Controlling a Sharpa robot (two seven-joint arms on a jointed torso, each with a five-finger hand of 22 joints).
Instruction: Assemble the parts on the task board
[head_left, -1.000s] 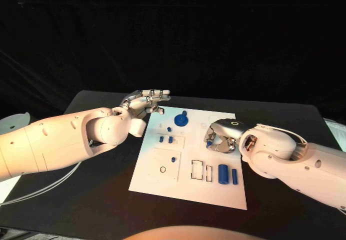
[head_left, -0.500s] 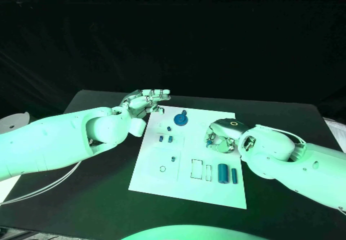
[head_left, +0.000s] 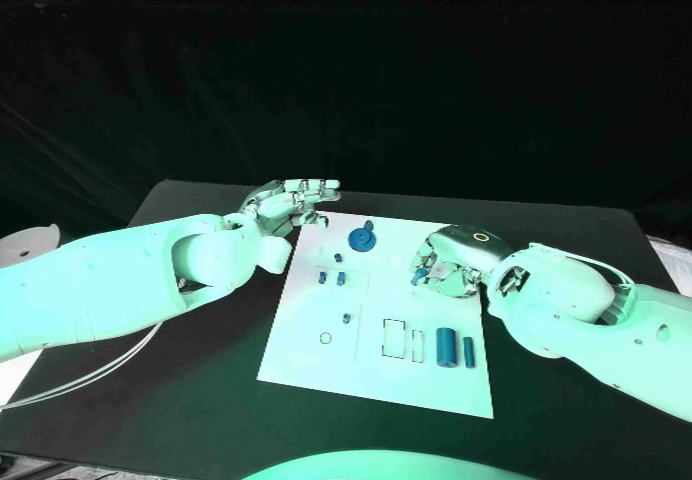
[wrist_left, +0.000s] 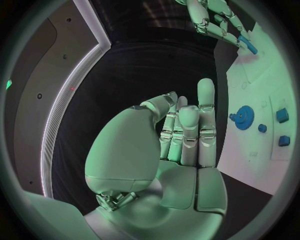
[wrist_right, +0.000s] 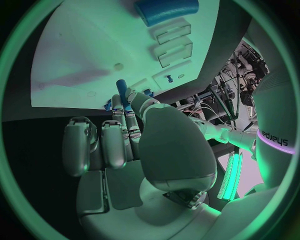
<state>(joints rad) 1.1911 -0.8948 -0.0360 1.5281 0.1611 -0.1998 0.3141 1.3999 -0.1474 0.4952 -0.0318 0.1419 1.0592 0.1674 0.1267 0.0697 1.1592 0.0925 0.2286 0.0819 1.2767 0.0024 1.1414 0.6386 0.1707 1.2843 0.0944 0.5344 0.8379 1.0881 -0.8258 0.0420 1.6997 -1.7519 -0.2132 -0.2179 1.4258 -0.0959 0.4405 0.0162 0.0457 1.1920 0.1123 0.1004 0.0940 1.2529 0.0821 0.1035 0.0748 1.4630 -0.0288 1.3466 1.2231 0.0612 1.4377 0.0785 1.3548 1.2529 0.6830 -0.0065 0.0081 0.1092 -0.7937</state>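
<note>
Pinching a small blue peg (wrist_right: 121, 86), apparently cylindrical, right robot hand (head_left: 447, 268), left robot hand (head_left: 293, 203) empty, fingers apart

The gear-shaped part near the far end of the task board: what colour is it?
Blue. The gear-shaped part shows best in the left wrist view, lying on the white task board.

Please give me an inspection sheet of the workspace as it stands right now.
Surface: black table, bare around the board but for a cable.
Job's things: white task board at mid-table; blue gear near its far edge; two blue cylinders lying side by side near the front; small blue pieces left of centre.
Clutter: nothing seen.
Hands: left hand over the board's far left corner, holding nothing; right hand over the board's right side, pinching a small blue part.
Cables: thin white cable across the table at the left, under the left arm.
Surroundings: dark backdrop.
</note>
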